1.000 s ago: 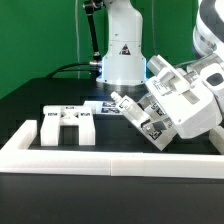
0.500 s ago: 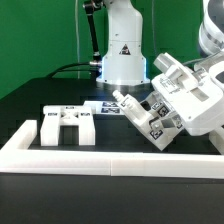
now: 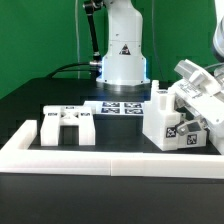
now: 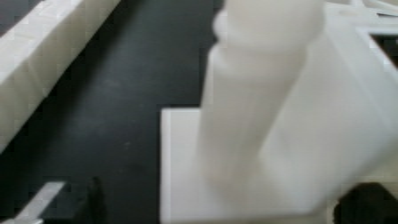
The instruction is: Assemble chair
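The joined chair piece (image 3: 170, 128), a white block with black-and-white tags and a short post on top, stands upright on the black table at the exterior view's right. My gripper (image 3: 192, 108) is right up against its right side, with the fingers low. In the wrist view a thick white post of the chair piece (image 4: 258, 110) fills the middle. My gripper (image 4: 214, 205) straddles it, open, and dark table shows between one fingertip (image 4: 57, 203) and the white part. A loose white bracket-like piece (image 3: 66, 127) stands on the table at the exterior view's left.
The marker board (image 3: 118, 107) lies flat behind the parts, in front of the robot base (image 3: 122, 60). A long low white border wall (image 3: 100, 156) runs along the front edge and shows beside the post in the wrist view, border wall (image 4: 45, 45).
The chair piece was tilted against the gripper; it now stands upright. The gripper has swung toward the exterior view's right.
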Motion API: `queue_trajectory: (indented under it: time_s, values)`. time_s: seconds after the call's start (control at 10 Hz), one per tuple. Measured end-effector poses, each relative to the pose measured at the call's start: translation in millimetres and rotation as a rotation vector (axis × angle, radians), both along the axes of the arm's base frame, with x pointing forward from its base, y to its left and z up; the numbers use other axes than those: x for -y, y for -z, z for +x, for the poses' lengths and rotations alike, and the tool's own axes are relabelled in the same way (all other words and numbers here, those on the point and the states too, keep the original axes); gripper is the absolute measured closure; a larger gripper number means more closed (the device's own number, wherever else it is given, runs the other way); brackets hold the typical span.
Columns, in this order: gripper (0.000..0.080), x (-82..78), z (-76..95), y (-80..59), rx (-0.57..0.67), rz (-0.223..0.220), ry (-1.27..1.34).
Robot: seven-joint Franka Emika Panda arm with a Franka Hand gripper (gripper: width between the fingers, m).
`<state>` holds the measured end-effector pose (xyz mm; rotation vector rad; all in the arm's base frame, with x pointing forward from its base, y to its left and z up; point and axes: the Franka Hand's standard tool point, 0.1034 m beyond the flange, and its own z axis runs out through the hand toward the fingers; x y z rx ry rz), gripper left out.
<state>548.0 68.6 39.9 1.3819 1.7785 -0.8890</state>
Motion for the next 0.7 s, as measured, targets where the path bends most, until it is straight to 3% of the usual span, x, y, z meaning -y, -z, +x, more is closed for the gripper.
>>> queue_trajectory:
  time_s: [0.3,0.5,0.7]
  values:
    - [0.0150,-3.2,6.9,-5.2,0.005,-0.039,0.010]
    - [0.0150,-6.1,11.8,-22.0,0.021,-0.070,0.022]
    - [0.0150,-7.7,16.0,-33.2,0.029,-0.066,0.020]
